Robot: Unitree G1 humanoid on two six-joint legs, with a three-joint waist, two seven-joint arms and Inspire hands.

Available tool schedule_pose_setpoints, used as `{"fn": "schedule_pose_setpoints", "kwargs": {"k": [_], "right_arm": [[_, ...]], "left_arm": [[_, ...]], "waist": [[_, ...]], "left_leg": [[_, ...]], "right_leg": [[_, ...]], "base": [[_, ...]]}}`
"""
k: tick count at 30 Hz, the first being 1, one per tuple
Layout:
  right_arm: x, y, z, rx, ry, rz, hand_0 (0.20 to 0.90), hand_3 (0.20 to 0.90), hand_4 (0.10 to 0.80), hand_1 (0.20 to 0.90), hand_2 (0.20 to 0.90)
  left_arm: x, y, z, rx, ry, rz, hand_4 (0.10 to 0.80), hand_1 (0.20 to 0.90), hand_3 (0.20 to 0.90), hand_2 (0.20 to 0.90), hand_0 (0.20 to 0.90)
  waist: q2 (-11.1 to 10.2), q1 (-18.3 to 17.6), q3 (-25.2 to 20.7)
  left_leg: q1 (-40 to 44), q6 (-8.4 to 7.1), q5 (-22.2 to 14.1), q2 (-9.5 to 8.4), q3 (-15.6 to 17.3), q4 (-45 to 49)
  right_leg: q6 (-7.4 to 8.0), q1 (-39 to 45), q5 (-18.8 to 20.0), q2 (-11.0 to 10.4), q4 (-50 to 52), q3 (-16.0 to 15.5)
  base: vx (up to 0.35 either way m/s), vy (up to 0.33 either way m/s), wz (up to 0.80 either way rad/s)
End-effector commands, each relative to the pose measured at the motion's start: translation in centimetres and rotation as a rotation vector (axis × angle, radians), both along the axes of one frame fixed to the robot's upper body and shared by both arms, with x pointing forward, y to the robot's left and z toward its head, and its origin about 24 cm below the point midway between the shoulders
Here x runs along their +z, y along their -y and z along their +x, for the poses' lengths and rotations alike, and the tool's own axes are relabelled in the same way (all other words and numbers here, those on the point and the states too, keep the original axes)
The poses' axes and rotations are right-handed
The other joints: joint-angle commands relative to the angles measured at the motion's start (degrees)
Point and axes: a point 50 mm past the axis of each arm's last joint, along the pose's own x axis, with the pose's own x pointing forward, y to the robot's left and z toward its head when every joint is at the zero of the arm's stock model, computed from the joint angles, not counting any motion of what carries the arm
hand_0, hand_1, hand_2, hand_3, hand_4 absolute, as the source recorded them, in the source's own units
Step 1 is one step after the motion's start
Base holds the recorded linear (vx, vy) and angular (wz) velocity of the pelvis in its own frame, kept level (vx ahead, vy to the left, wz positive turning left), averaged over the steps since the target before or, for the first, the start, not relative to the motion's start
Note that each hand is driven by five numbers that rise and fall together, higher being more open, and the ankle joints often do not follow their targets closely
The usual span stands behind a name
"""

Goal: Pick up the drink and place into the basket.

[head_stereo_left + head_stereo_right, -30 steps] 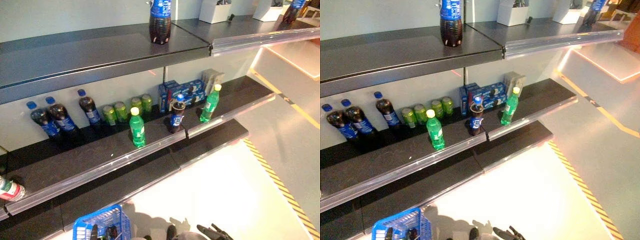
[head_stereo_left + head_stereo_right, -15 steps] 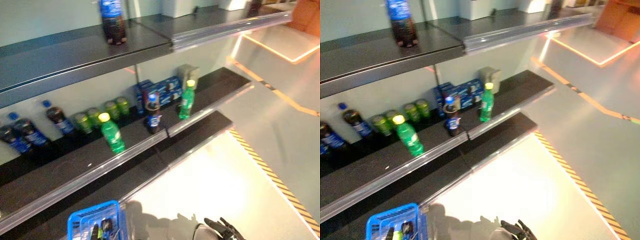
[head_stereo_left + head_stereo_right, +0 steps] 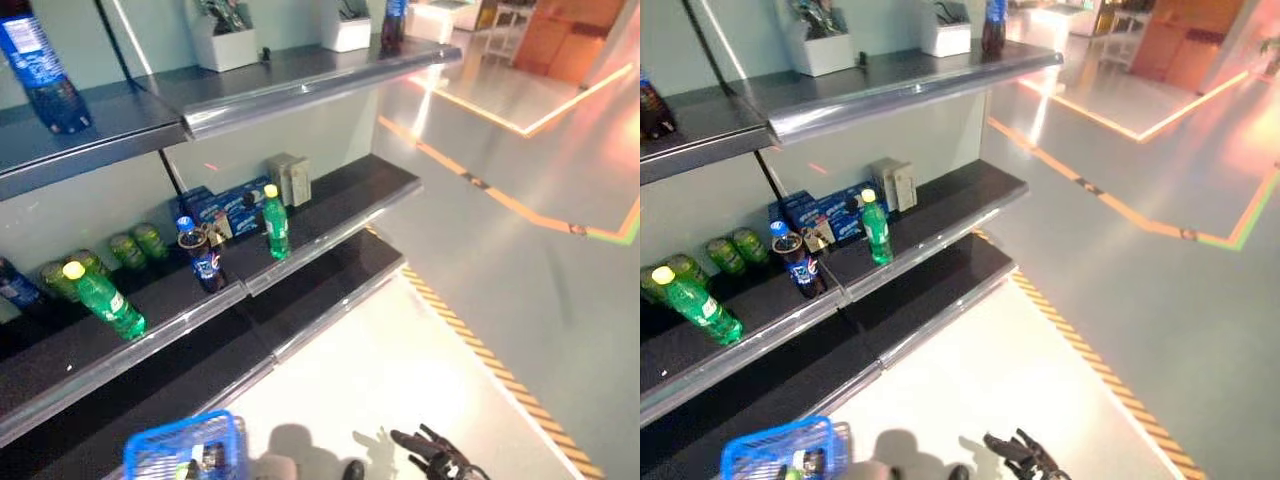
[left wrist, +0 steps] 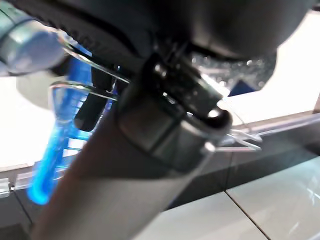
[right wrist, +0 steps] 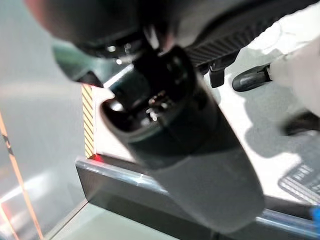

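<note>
Two green bottles (image 3: 275, 222) (image 3: 104, 299) and a cola bottle (image 3: 203, 256) are standing on the middle shelf (image 3: 330, 205), well apart from the blue basket (image 3: 186, 453), which is hanging low at the bottom edge with something dark and green lying in it. Only the right hand (image 3: 432, 455) is showing clearly, hanging low over the pale floor (image 3: 400, 370) with its dark fingers spreading loosely, holding nothing. The left hand is gripping the basket; the wrist views are showing mostly arm casing.

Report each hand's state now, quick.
Left hand: closed, holding the blue basket.
Right hand: open, fingers spread, holding nothing, low near the floor.
</note>
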Motion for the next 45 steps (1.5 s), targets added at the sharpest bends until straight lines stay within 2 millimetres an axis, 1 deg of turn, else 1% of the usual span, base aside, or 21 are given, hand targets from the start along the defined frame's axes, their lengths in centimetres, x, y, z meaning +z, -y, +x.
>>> {"fn": "schedule_pose_setpoints", "kwargs": {"k": [1, 3, 6, 8, 10, 12, 13, 15, 16, 18, 20, 21, 23, 25, 27, 29, 32, 36, 39, 42, 45], "right_arm": [[1.9, -1.5, 5.2, 0.085, 0.192, 0.037, 0.9, 0.9, 0.8, 0.9, 0.9], [2.1, -2.1, 5.4, 0.098, 0.211, 0.045, 0.9, 0.9, 0.8, 0.9, 0.9], [2.1, -3.0, 5.3, 0.105, 0.21, 0.063, 0.9, 0.9, 0.8, 0.9, 0.9], [1.9, -3.4, 5.1, 0.123, 0.188, 0.066, 0.9, 0.9, 0.8, 0.9, 0.9], [1.8, -3.6, 5.0, 0.128, 0.176, 0.067, 0.9, 0.9, 0.8, 0.9, 0.9], [1.6, -3.8, 4.7, 0.118, 0.16, 0.079, 0.9, 0.9, 0.8, 0.9, 0.9], [1.5, -3.9, 4.5, 0.095, 0.161, 0.091, 0.9, 0.9, 0.8, 0.9, 0.9], [1.4, -3.9, 4.4, 0.073, 0.162, 0.1, 0.9, 0.9, 0.8, 0.9, 0.9], [1.4, -3.9, 4.5, 0.054, 0.155, 0.098, 0.9, 0.9, 0.8, 0.9, 0.9], [1.4, -3.8, 4.4, 0.054, 0.153, 0.087, 0.9, 0.9, 0.8, 0.9, 0.9], [1.4, -3.3, 4.2, 0.047, 0.169, 0.07, 0.9, 0.9, 0.8, 0.9, 0.9], [1.4, -3.2, 4.1, 0.037, 0.171, 0.066, 0.9, 0.9, 0.8, 0.9, 0.9], [1.3, -3.0, 4.0, 0.006, 0.178, 0.057, 0.9, 0.9, 0.8, 0.9, 0.9], [1.6, -3.0, 4.5, 0.034, 0.184, 0.047, 0.9, 0.9, 0.8, 0.9, 0.9], [1.8, -3.1, 4.9, 0.052, 0.19, 0.043, 0.9, 0.9, 0.8, 0.9, 0.9], [2.1, -3.4, 5.5, 0.065, 0.182, 0.038, 0.9, 0.9, 0.8, 0.9, 0.9], [2.1, -2.5, 5.0, 0.067, 0.172, 0.023, 0.9, 0.9, 0.8, 0.9, 0.9], [2.1, -1.6, 4.9, 0.019, 0.168, 0.012, 0.9, 0.9, 0.8, 0.9, 0.9], [1.8, 0.1, 3.9, -0.071, 0.185, 0.007, 0.9, 0.9, 0.8, 0.9, 0.9], [1.5, 0.5, 2.8, -0.113, 0.18, 0.005, 0.9, 0.9, 0.8, 0.9, 0.9], [1.2, 0.8, 2.0, -0.122, 0.161, 0.01, 0.9, 0.9, 0.8, 0.9, 0.9]], "left_arm": [[2.1, -5.4, 0.4, 0.029, 0.09, 0.267, 0.1, 0.3, 0.2, 0.3, 0.3], [2.2, -5.7, 0.6, 0.032, 0.089, 0.27, 0.1, 0.3, 0.2, 0.3, 0.3], [2.3, -5.9, 1.2, 0.055, 0.092, 0.272, 0.1, 0.3, 0.2, 0.3, 0.3], [2.4, -6.1, 1.0, 0.076, 0.093, 0.271, 0.1, 0.3, 0.2, 0.3, 0.3], [2.4, -6.2, 1.1, 0.083, 0.096, 0.274, 0.1, 0.3, 0.2, 0.3, 0.3], [2.6, -6.7, 1.2, 0.081, 0.107, 0.278, 0.1, 0.3, 0.2, 0.3, 0.3], [2.7, -7.0, 1.5, 0.059, 0.122, 0.289, 0.1, 0.3, 0.2, 0.3, 0.3], [2.9, -7.3, 1.7, 0.043, 0.128, 0.296, 0.1, 0.3, 0.2, 0.3, 0.3], [2.9, -7.2, 2.2, 0.036, 0.137, 0.295, 0.1, 0.3, 0.2, 0.3, 0.3], [3.0, -7.0, 2.9, 0.045, 0.162, 0.295, 0.1, 0.3, 0.2, 0.3, 0.3], [3.3, -6.5, 5.0, 0.025, 0.209, 0.289, 0.1, 0.3, 0.2, 0.3, 0.3], [3.4, -6.3, 5.6, 0.01, 0.221, 0.287, 0.1, 0.3, 0.2, 0.3, 0.3], [3.6, -6.0, 6.9, -0.03, 0.253, 0.286, 0.1, 0.3, 0.2, 0.3, 0.3], [3.9, -6.1, 7.4, -0.031, 0.271, 0.29, 0.1, 0.3, 0.2, 0.3, 0.3], [4.1, -6.1, 7.7, -0.038, 0.282, 0.293, 0.1, 0.3, 0.2, 0.3, 0.3], [4.1, -5.8, 8.0, -0.084, 0.277, 0.303, 0.1, 0.3, 0.2, 0.3, 0.3], [3.7, -5.0, 7.2, -0.137, 0.265, 0.29, 0.1, 0.3, 0.2, 0.3, 0.3], [3.3, -4.6, 6.6, -0.169, 0.233, 0.274, 0.1, 0.3, 0.2, 0.3, 0.3], [2.6, -4.2, 5.4, -0.227, 0.141, 0.246, 0.1, 0.3, 0.2, 0.3, 0.3], [2.2, -3.8, 4.6, -0.277, 0.096, 0.23, 0.1, 0.3, 0.2, 0.3, 0.3], [2.0, -3.5, 4.3, -0.294, 0.11, 0.226, 0.1, 0.3, 0.2, 0.3, 0.3]], "waist": [[-2.1, 3.1, 1.5], [-2.1, 2.8, 0.9], [-2.8, 1.6, -0.1], [-3.5, 1.8, -0.9], [-4.1, 2.0, -1.3], [-5.5, 2.8, -2.2], [-6.4, 3.3, -2.6], [-5.9, 3.4, -2.6], [-5.6, 2.6, -2.2], [-5.1, 1.9, -1.8], [-3.2, 0.7, -0.9], [-3.0, 0.0, -0.5], [-2.4, -2.6, 0.4], [-2.4, -3.4, 1.1], [-2.5, -3.3, 1.4], [-3.9, -2.3, 1.9], [-5.8, -0.6, 2.3], [-6.0, -0.4, 2.6], [-5.2, -1.6, 3.4], [-4.4, -3.8, 2.8], [-3.9, -5.0, 2.1]], "left_leg": [[-6.1, 2.24, 9.0, -6.36, 4.7, -4.8], [-6.0, 1.31, 8.3, -6.1, 11.6, -5.4], [-4.0, 2.71, 4.7, -6.01, 18.0, -4.4], [-3.0, 5.16, 1.0, -7.57, 17.6, -3.3], [-2.7, 6.33, -0.8, -8.07, 18.0, -2.3], [-1.2, 9.25, -3.7, -9.59, 18.3, -2.7], [0.9, 11.33, -4.6, -10.88, 17.6, -4.7], [1.9, 11.89, -3.0, -9.32, 17.1, -6.0], [2.5, 11.2, -2.9, -8.49, 14.9, -5.4], [2.1, 10.08, -2.5, -7.78, 11.5, -4.1], [3.3, 8.86, -2.2, -6.3, 4.5, -4.1], [4.0, 8.69, -2.7, -6.27, 2.5, -4.2], [6.2, 8.51, -3.9, -5.86, -2.5, -5.5], [7.7, 8.15, -5.1, -4.51, -4.2, -5.8], [7.8, 7.87, -5.5, -3.87, -4.8, -5.6], [6.5, 6.3, -5.5, -2.71, -5.8, -3.4], [5.5, 4.67, -4.8, -1.06, -6.3, -1.9], [4.6, 4.24, -3.8, 0.26, -5.6, -1.8], [3.5, 2.41, -1.5, 4.39, 0.8, -1.8], [5.3, 1.59, -1.0, 6.09, 5.6, -3.1], [7.0, 1.47, -1.6, 5.58, 6.2, -3.9]], "right_leg": [[9.7, 8.4, 6.1, -1.4, -10.6, 1.1], [9.31, 9.8, 3.0, -0.3, -8.9, -1.0], [8.58, 10.4, 0.2, 0.9, -6.4, -2.6], [8.56, 10.9, -1.4, 1.5, -3.9, -2.0], [9.04, 11.1, -1.3, 1.6, -2.7, -2.1], [11.81, 11.0, 1.6, 2.0, 2.7, -2.5], [17.08, 9.3, 9.4, 1.7, 12.2, -2.6], [19.13, 4.8, 15.3, 2.0, 21.5, -1.4], [18.85, 2.1, 14.4, 1.0, 22.5, 0.7], [17.05, 1.9, 10.5, -2.1, 19.3, 0.9], [14.84, 0.9, 6.5, -7.8, 7.8, 3.1], [14.62, 0.3, 6.8, -9.0, 4.3, 4.9], [15.72, -4.4, 13.2, -12.1, -3.0, 12.2], [16.45, -6.7, 14.8, -11.7, -3.4, 14.0], [16.26, -6.1, 13.0, -11.1, -3.3, 13.6], [15.15, -2.3, 10.5, -10.3, -5.3, 12.7], [13.52, 0.9, 9.4, -9.2, -7.8, 10.0], [12.73, 1.4, 9.1, -8.7, -8.3, 8.1], [11.57, 2.3, 7.8, -8.4, -8.1, 2.8], [11.71, 2.7, 7.5, -9.4, -8.0, 0.5], [12.21, 2.9, 7.6, -10.4, -8.1, 0.7]], "base": [[0.276, -0.139, -0.35], [0.342, -0.137, -0.16], [0.288, -0.056, 0.39], [0.336, -0.037, 0.47], [0.217, -0.04, 0.21], [0.326, -0.038, 0.29], [0.264, -0.081, 0.47], [0.176, -0.15, 0.69], [0.204, -0.21, 0.91], [0.162, -0.217, 1.09], [0.118, -0.293, 1.2], [0.173, -0.348, 1.1], [0.163, -0.306, 1.21], [0.069, -0.241, 1.4], [0.026, -0.224, 0.84], [0.074, -0.4, 0.76], [0.068, -0.332, 0.94], [-0.01, -0.173, 0.53], [-0.023, -0.112, 0.49], [0.039, 0.081, 0.81], [0.148, 0.193, 0.79]]}}
